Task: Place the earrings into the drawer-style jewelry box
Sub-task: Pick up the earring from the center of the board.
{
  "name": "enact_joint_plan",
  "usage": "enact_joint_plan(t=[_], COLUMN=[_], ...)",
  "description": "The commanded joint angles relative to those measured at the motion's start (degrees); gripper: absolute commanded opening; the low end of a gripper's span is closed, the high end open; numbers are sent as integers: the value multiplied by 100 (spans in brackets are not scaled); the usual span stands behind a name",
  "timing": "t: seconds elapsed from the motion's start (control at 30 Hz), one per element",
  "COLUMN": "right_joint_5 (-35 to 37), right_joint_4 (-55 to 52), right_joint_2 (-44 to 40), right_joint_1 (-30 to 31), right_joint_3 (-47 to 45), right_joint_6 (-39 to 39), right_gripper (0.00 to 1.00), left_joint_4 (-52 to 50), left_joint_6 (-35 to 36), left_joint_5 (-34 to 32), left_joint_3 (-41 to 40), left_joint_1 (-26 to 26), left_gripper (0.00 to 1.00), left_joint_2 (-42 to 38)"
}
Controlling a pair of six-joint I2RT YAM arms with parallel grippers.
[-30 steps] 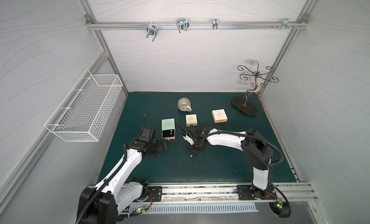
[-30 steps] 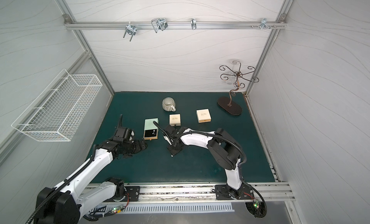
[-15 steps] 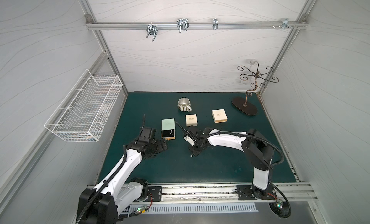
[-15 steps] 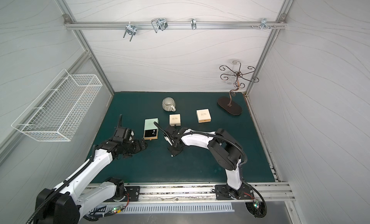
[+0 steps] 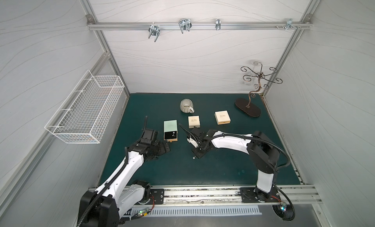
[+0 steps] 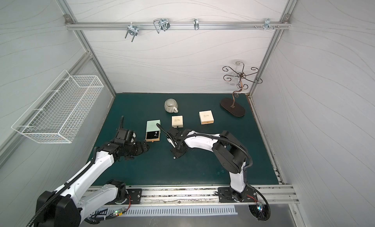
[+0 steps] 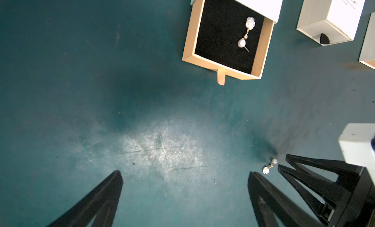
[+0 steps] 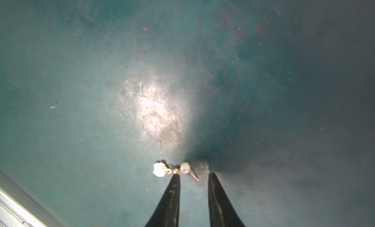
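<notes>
The drawer-style jewelry box (image 5: 170, 125) (image 6: 153, 126) is a mint sleeve with its tan, black-lined drawer (image 7: 203, 59) pulled out. One pearl earring (image 7: 246, 33) (image 5: 173, 134) lies inside. A second earring (image 8: 174, 170) (image 7: 269, 168) (image 5: 194, 157) (image 6: 174, 158) lies on the green mat. My right gripper (image 8: 193, 174) (image 5: 197, 155) (image 6: 177, 154) points down at it, narrowly open. One fingertip (image 8: 176, 176) is just short of the earring's gold link and the post lies between the tips. My left gripper (image 7: 184, 173) (image 5: 166, 147) (image 6: 146, 147) is wide open and holds nothing, a short way in front of the drawer.
Two closed cream boxes (image 5: 194, 121) (image 5: 222, 117) sit behind the right arm. A ribbed mug (image 5: 186, 106) stands further back, and a dark jewelry stand (image 5: 248, 109) at the back right. A wire basket (image 5: 87, 112) hangs on the left wall.
The right gripper's jaws have spread slightly over the earring on the mat. Both arms otherwise hold their places.
</notes>
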Motion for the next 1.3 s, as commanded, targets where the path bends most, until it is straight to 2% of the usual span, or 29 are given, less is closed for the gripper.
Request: enact_joint_plan(t=[0.0, 0.7, 1.27], right_joint_5=[51, 7, 254], right_joint_4=[-193, -194, -296], right_joint_2=[-238, -203, 139], right_joint_1=[0, 285, 184], right_joint_3=[-101, -29, 250], right_joint_6=[-111, -246, -446], right_gripper=[27, 33, 29], left_joint_4=[20, 17, -19], left_joint_6=[-40, -81, -85], left_joint_5=[-59, -59, -76], left_joint_3=[79, 23, 0], left_joint_1=[-5, -5, -5], left_gripper=[99, 99, 99], left_joint_2=[-21, -89, -107])
